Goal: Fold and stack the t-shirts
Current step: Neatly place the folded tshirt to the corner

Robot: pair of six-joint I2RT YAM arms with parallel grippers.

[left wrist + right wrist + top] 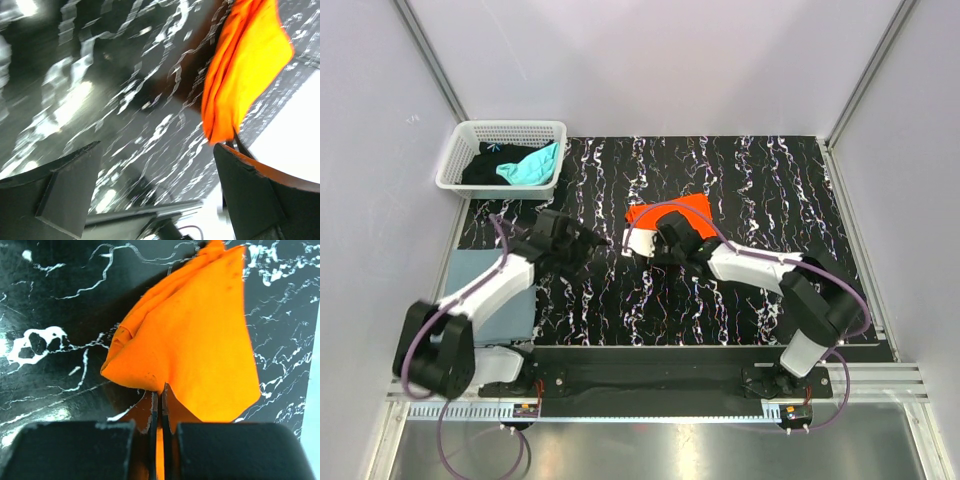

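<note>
Orange t-shirt (672,212): It is found in the middle of the top view, on the black mat (770,200). It is folded up small, with several layers seen along one edge in the wrist views.
Right claw (160,396): It is clenched on the near edge of the orange t-shirt. The cloth is pinched tight between the two shut fingers.
Left claw (592,240): It is released, with its fingers spread wide and nothing held. It is seen just to the left of the orange t-shirt in the top view, and the cloth is not touched by it.
Grey-blue t-shirt (515,312): It is laid flat at the lower left of the top view. Part of it is hidden under the left arm (490,285). It looks folded into a neat block.
Teal t-shirt (532,165) and black t-shirt (485,168): They are bunched up in the white basket (510,126) at the upper left of the top view. They are not folded.
Done so far: One t-shirt looks folded and put down. The orange one looks nearly folded.
Left to do: The orange t-shirt is not yet stacked on the grey-blue one. After that, the two in the basket need to be taken out, folded and stacked. The job is judged to be about half done.
</note>
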